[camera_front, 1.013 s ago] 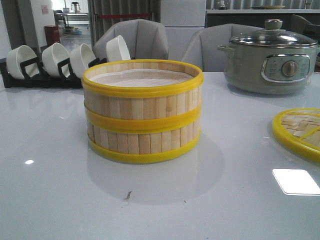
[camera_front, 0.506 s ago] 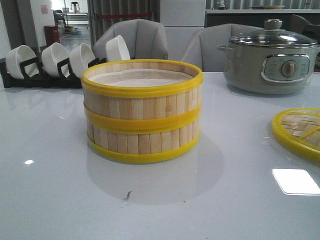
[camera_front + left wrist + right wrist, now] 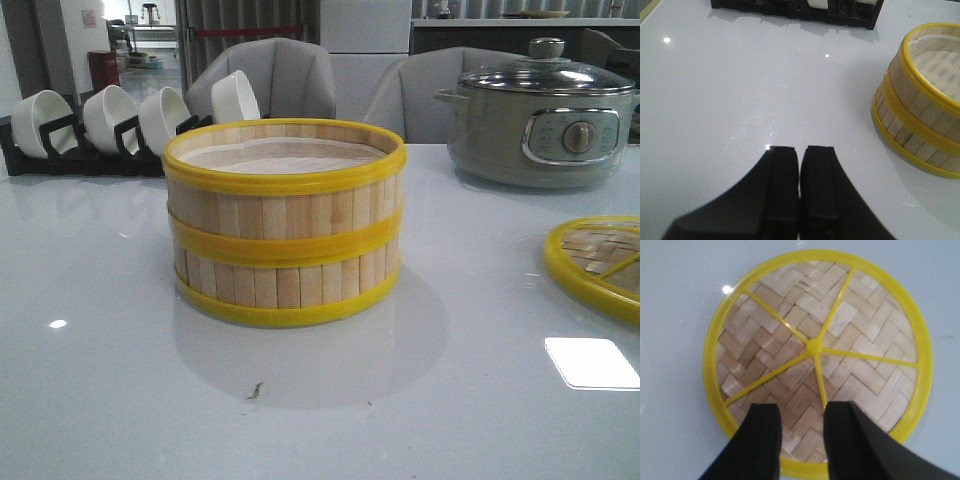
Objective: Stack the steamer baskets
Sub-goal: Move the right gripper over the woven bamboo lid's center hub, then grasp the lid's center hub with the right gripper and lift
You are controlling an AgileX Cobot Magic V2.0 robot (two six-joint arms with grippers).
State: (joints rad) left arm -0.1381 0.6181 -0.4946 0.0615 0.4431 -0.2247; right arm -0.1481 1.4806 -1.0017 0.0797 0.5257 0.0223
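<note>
The two steamer baskets (image 3: pixel 285 225) stand stacked one on the other at the table's middle, pale bamboo slats with yellow rims, paper lining showing in the top one. The stack also shows in the left wrist view (image 3: pixel 920 110). My left gripper (image 3: pixel 800 150) is shut and empty, above bare table a short way from the stack. My right gripper (image 3: pixel 802 410) is open and empty, above the flat woven yellow-rimmed lid (image 3: pixel 840 320). Neither gripper shows in the front view.
The lid (image 3: pixel 600 262) lies flat at the table's right edge. A grey electric pot with a glass lid (image 3: pixel 545 115) stands at the back right. A black rack with white bowls (image 3: pixel 110 125) stands at the back left; the left wrist view shows it too (image 3: pixel 795 10).
</note>
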